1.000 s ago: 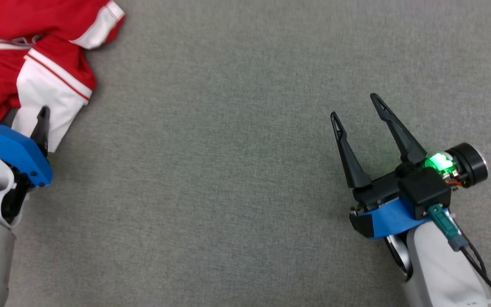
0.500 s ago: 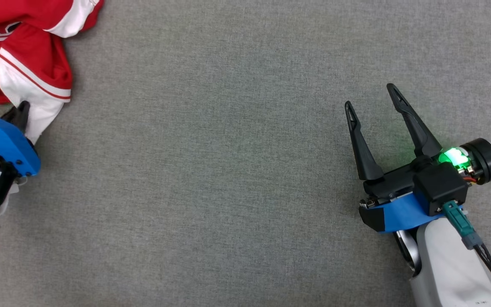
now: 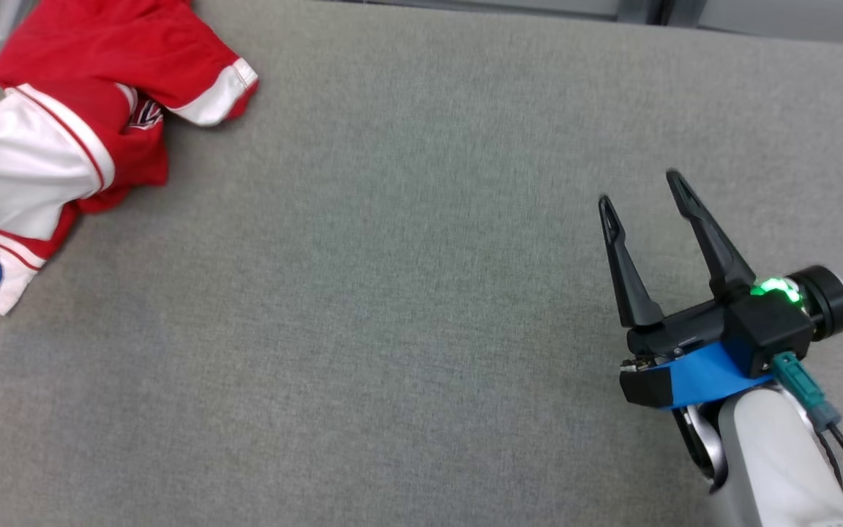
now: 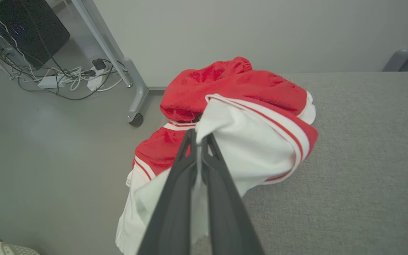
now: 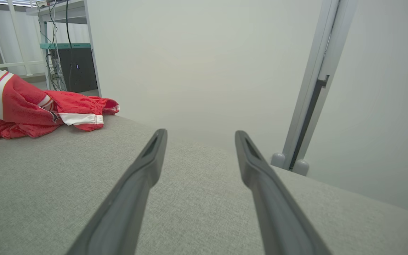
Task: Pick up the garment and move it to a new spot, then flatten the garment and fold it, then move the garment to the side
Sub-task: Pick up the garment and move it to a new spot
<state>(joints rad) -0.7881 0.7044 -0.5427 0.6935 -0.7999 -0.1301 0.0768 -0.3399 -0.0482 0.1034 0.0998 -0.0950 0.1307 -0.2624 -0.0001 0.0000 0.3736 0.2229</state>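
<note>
Two long dark fingers [image 4: 175, 205] of the left gripper [image 4: 199, 139] were pinched shut on a fold of white cloth in the crumpled red-and-white jersey garment [image 4: 260, 85], whose red bulk lay just beyond the tips on the grey felt-covered table [image 4: 349, 159], one end hanging off the edge beneath them. It looked light, soft and limp, likely to sag and trail, so the striped hem [image 4: 298, 139] seemed a firmer hold. Far off to its side, the right gripper [image 3: 639, 189] hovered wide open, empty.

One garment [image 3: 99, 66]; two grippers: left gripper [image 4: 199, 136], right gripper [image 3: 639, 189]; one grey table top [image 3: 392, 293]
</note>
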